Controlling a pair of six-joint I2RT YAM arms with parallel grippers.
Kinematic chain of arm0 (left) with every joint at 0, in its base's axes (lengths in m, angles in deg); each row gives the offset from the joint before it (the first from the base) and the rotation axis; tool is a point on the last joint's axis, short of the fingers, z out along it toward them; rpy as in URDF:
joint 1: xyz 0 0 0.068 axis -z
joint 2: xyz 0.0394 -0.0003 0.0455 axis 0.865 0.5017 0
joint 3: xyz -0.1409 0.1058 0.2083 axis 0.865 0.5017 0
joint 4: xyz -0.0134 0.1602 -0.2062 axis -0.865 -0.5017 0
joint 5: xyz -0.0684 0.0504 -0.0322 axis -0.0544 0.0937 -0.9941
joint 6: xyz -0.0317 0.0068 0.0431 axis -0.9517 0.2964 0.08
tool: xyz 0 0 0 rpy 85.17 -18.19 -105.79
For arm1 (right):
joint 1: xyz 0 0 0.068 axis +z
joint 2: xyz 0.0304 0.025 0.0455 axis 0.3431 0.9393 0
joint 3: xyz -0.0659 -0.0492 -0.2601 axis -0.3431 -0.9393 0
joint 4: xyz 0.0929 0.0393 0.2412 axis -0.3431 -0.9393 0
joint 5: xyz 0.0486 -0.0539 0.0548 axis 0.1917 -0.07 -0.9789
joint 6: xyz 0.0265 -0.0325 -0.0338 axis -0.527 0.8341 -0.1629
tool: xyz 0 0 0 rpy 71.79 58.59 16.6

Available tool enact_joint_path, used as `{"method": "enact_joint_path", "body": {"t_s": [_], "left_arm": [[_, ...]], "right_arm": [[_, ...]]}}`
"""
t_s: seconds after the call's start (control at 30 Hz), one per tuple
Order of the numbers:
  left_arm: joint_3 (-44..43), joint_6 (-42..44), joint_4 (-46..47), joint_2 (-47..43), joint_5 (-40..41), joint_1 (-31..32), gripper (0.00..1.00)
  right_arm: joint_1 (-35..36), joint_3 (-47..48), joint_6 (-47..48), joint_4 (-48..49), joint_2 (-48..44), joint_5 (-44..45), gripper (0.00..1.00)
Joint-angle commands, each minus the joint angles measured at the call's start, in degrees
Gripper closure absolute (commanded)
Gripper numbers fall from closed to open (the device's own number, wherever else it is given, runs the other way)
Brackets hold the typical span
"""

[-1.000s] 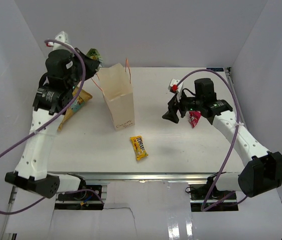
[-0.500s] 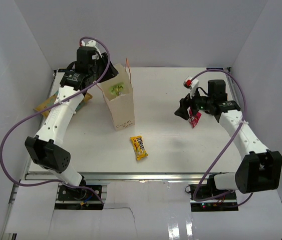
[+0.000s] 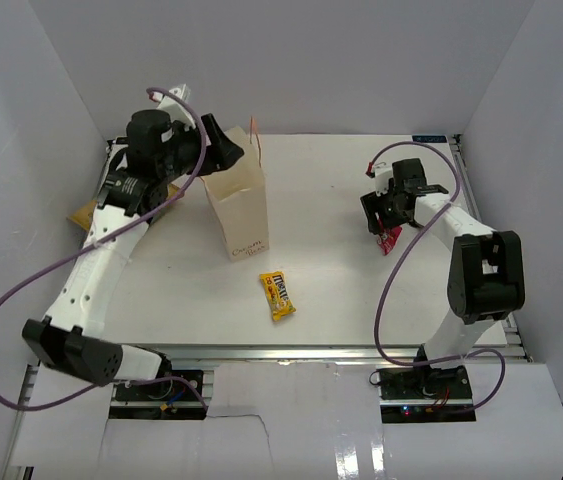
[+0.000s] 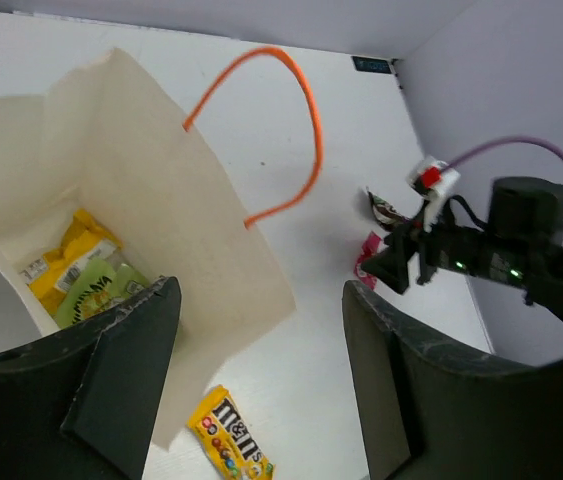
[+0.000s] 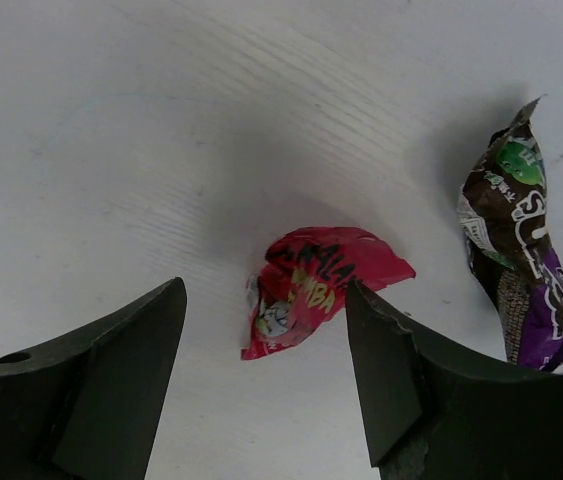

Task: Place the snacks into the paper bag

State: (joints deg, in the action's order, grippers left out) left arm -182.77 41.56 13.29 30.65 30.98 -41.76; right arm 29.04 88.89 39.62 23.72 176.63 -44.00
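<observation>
The cream paper bag [image 3: 238, 205] stands upright at the back left, its mouth open. Inside it lie a green packet [image 4: 101, 296] and a yellow packet [image 4: 64, 263]. My left gripper [image 3: 223, 150] hovers open over the bag's mouth [image 4: 261, 300], holding nothing. A yellow candy pack [image 3: 278, 295] lies flat in front of the bag. My right gripper [image 3: 386, 215] points down, open, its jaws either side of a crumpled red packet [image 5: 316, 280] on the table. A brown and purple packet [image 5: 521, 260] lies just to that packet's right.
A golden chip bag [image 3: 87, 211] lies at the far left edge, partly under my left arm. The bag's orange cord handle [image 4: 299, 110] arches above its rim. White walls close in the table on three sides.
My left arm moved down over the paper bag, opened and dropped a green packet inside. My right gripper shifted right and came down over the red packet.
</observation>
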Motion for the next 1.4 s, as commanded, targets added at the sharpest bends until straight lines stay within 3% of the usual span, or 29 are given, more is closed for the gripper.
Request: {"method": "enact_joint_path", "body": {"t_s": [0.0, 0.23, 0.43, 0.47, 0.53, 0.63, 0.77, 0.9, 0.93, 1.03, 1.17, 1.37], "left_arm": [[8.44, -1.96, 6.48, -12.56, -5.42, 0.24, 0.23], [27.09, -8.38, 10.35, -23.93, -10.61, 0.68, 0.22], [33.16, -8.21, 10.36, -26.05, -15.00, 1.91, 0.22], [33.77, -8.13, 10.27, -26.14, -15.45, 2.60, 0.22], [35.88, -8.12, 10.36, -26.57, -15.89, 4.10, 0.22], [38.78, -8.12, 10.36, -27.28, -15.72, 6.55, 0.22], [41.95, -7.69, 8.17, -28.07, -14.14, 9.98, 0.22], [45.99, -7.33, 4.91, -30.18, -12.20, 13.07, 0.22], [47.82, -7.51, 4.73, -30.53, -12.03, 13.42, 0.22], [51.08, -8.12, 4.56, -31.50, -11.32, 15.17, 0.22], [53.90, -9.35, 4.20, -32.02, -8.08, 17.29, 0.22], [59.26, -13.57, 4.12, -35.89, -4.47, 19.66, 0.22]], "right_arm": [[-0.36, 3.60, -0.23, -0.59, 2.86, 8.68, 0.29], [-0.36, 2.46, -2.60, -0.51, 6.30, 9.14, 0.37], [-0.36, 2.11, -4.01, -0.86, 7.10, 4.31, 0.74], [-0.36, 1.93, -3.92, -0.95, 5.87, 3.87, 0.84], [-0.71, 1.15, -2.61, -1.04, 2.81, 1.50, 0.91], [-1.32, 0.44, 0.02, -0.86, -1.51, -5.69, 0.92], [-1.33, 0.26, 7.05, -0.60, -13.09, -27.61, 0.92], [3.04, 7.01, 9.79, -0.86, -17.69, -37.86, 0.92], [4.46, 12.51, 9.01, -1.21, -17.52, -38.84, 0.92], [12.36, 24.72, 6.46, -1.39, -14.11, -38.68, 0.92], [27.28, 38.12, 5.66, 0.19, -8.74, -28.69, 0.92], [36.54, 50.52, 3.64, 6.42, 3.91, -16.10, 0.92]]}}
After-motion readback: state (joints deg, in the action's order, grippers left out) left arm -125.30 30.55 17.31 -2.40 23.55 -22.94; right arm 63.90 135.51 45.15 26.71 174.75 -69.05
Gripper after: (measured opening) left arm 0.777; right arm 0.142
